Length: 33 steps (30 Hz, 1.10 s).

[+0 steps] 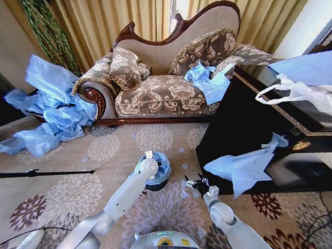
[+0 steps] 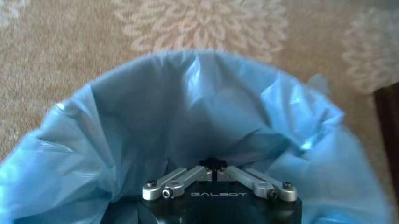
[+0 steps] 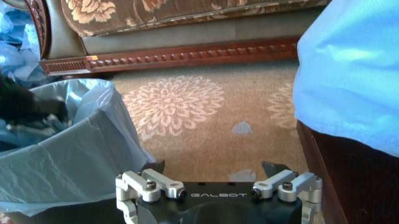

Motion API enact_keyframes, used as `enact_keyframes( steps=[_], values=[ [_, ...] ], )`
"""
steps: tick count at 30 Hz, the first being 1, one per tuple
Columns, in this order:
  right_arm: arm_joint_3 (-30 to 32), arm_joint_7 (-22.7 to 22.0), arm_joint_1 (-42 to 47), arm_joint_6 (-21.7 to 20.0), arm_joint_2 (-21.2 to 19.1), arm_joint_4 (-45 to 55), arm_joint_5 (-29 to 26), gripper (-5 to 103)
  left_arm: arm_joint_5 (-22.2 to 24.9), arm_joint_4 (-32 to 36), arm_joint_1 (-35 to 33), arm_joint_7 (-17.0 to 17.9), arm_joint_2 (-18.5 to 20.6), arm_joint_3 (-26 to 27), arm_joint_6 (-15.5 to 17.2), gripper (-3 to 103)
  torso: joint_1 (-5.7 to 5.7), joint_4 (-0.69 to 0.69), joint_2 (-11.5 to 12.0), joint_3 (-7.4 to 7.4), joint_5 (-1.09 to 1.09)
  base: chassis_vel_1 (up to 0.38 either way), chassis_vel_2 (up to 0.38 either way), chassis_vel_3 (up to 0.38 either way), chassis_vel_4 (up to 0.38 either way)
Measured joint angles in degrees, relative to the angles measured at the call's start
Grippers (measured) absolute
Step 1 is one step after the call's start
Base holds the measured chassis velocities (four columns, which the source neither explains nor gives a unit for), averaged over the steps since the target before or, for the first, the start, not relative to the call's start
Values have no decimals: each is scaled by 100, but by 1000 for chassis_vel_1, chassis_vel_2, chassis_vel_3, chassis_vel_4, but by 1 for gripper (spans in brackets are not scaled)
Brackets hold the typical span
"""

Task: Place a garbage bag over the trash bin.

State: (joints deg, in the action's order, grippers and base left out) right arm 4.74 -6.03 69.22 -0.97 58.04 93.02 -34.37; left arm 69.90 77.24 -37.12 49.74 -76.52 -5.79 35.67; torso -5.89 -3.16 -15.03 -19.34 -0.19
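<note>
The light-blue garbage bag (image 1: 162,172) lines the small black trash bin (image 1: 152,186) on the carpet, its rim folded out over the bin's edge. My left arm reaches down into the bin. In the left wrist view the left gripper (image 2: 215,164) is shut, deep inside the bag (image 2: 187,107), whose crinkled walls rise all around it. My right gripper (image 1: 196,183) hangs open just right of the bin, apart from it. In the right wrist view the right gripper (image 3: 215,168) holds nothing, and the bagged bin (image 3: 74,149) stands beside it.
A black low table (image 1: 233,129) stands close on the right with a loose blue bag (image 1: 244,168) draped over its edge and a white handled bag (image 1: 298,93) on top. A patterned sofa (image 1: 161,93) is behind. Blue bags (image 1: 52,114) pile at left. A black rod (image 1: 46,173) lies on the carpet.
</note>
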Motion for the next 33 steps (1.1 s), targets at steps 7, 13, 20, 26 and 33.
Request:
enact_keyframes(
  steps=[7, 13, 20, 26, 33],
  values=[
    [-55, -52, -4, -22, -45, 75, -19, 100, -287, -656, 38, -238, -207, -38, -19, 0, 0, -1, -1, 0, 0, 0, 0, 0, 0],
    [-141, -94, -16, -30, -18, 91, -18, 100, -618, -1067, 9, -537, -307, -128, -43, 0, 1, -1, -1, 0, 0, 0, 0, 0, 0],
    [-254, -171, -56, -54, 45, 132, -13, 100, -999, -1781, 215, -853, -586, -209, -149, 0, 1, 0, -2, 1, 1, 0, 0, 0, 0],
    [-247, -183, -7, -60, 19, 170, -4, 100, -1328, -2393, 429, -1200, -821, -246, -397, 0, -2, 2, -2, -3, -1, 0, 0, 0, 0],
    [-201, -185, 96, -77, -38, 240, 16, 100, -1706, -2286, 499, -1536, -962, -209, -707, 0, 1, -1, -2, 1, 0, 0, 0, 0, 0]
  ],
)
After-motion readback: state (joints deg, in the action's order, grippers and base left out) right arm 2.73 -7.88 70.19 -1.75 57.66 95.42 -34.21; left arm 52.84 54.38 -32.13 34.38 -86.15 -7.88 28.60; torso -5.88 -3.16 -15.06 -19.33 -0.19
